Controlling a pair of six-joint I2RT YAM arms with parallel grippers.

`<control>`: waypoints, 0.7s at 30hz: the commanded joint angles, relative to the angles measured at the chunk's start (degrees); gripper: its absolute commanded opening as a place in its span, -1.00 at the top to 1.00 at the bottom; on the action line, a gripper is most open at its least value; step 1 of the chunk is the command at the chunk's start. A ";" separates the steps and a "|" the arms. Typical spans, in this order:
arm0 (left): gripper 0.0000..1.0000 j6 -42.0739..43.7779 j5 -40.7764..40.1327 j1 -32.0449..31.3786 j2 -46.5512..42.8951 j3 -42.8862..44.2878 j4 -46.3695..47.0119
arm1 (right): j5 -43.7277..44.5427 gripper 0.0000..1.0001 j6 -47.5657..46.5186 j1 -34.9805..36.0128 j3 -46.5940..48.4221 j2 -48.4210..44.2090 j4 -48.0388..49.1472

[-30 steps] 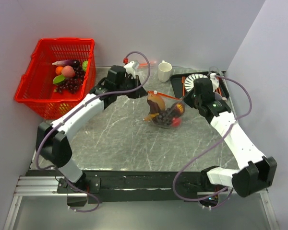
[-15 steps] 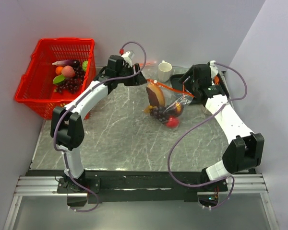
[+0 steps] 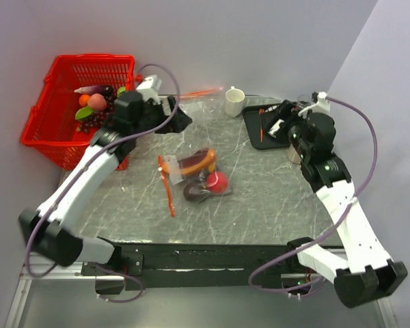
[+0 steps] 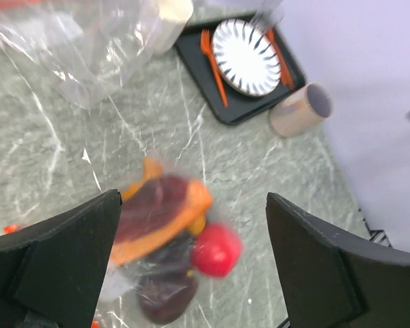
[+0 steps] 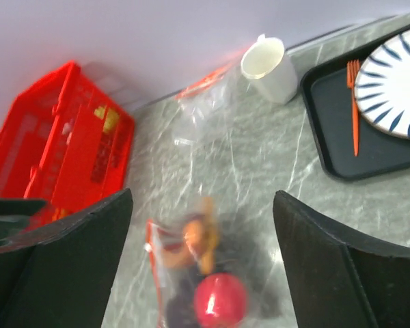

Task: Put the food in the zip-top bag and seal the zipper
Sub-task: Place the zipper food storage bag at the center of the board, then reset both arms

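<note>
Both let go: left gripper [image 4: 191, 263] and right gripper [image 5: 201, 256] gape empty.
Zip-top bag [image 3: 183, 183] of food [image 3: 216, 182] lies below, between the fingers.

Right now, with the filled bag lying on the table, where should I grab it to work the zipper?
Pinch one end of the zipper, probably coming straight down with the left claw. The strip lies flat along the left edge of the zip-top bag, nearest that arm, while the food bulges on the right, clear of the strip.
</note>
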 commanded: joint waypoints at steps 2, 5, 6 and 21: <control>-0.84 0.20 -3.35 -0.19 -10.14 -6.09 -3.29 | -3.21 -1.00 -2.26 -0.03 -6.06 -5.48 0.24; -0.99 -0.68 -4.14 -0.19 -16.56 -12.15 -2.07 | -2.60 -1.00 -2.17 -0.03 -10.01 -9.78 -0.12; -0.99 -0.94 -4.05 -0.19 -18.40 -14.01 -1.20 | -2.51 -1.00 -2.08 -0.03 -11.42 -11.20 0.67; -0.99 -7.28 -2.91 -0.19 -39.24 -39.77 12.61 | 0.65 -1.00 4.24 0.06 -33.23 -31.51 3.14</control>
